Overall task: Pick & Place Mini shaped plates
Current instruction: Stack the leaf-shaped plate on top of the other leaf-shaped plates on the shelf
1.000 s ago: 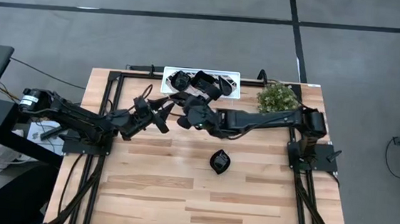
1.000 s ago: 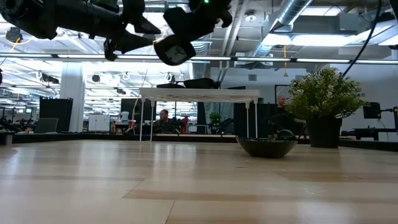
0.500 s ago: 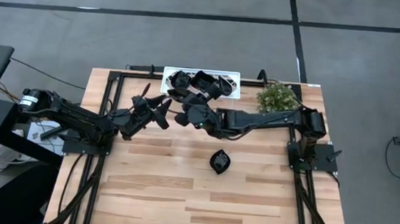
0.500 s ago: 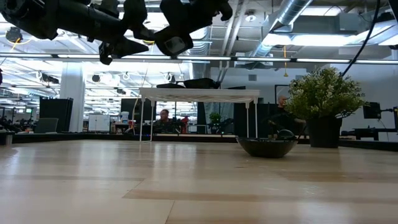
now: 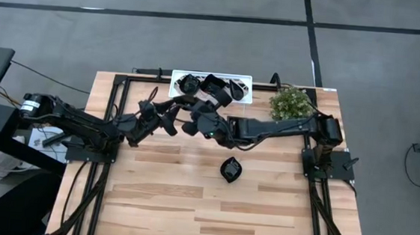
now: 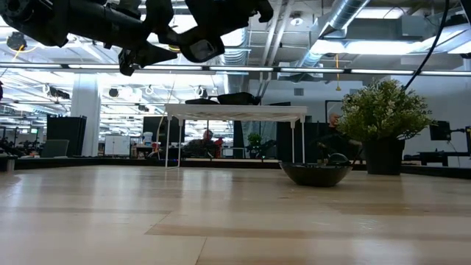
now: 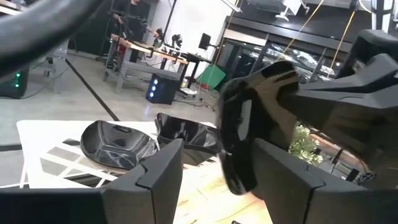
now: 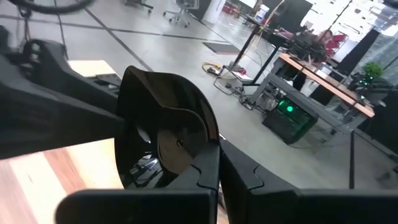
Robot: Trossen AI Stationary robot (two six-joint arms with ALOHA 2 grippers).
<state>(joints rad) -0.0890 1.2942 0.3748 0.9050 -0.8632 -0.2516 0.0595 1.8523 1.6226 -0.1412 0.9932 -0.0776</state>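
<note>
Spread wide on the left, pinched tight on the right: the left gripper (image 5: pixel 171 117) has its jaws apart with nothing gripped, while the right gripper (image 5: pixel 192 121) is clamped on the rim of a glossy black mini plate (image 8: pixel 163 140), held on edge in the air above the table (image 5: pixel 160 181). What has hardly changed over the last second is the gap between the two arms: both have barely moved, so in the high view the two tips still sit just beside each other in front of the white tray (image 5: pixel 249 81). From the left wrist, the held plate (image 7: pixel 239 140) now stands edge-on between that arm's open fingers (image 7: pixel 163 171), near them, though I cannot tell whether it touches. This looks like a hand-over forming in mid-air, with the left jaws positioned to close and the right yet to let go. Back in the tray, the other plates (image 5: pixel 212 87) sit side by side, and one lone plate (image 5: pixel 229 168) sits well apart on the bare wood nearer the front. Off by the right arm's base, the potted plant (image 5: pixel 291 102) is uninvolved.
</note>
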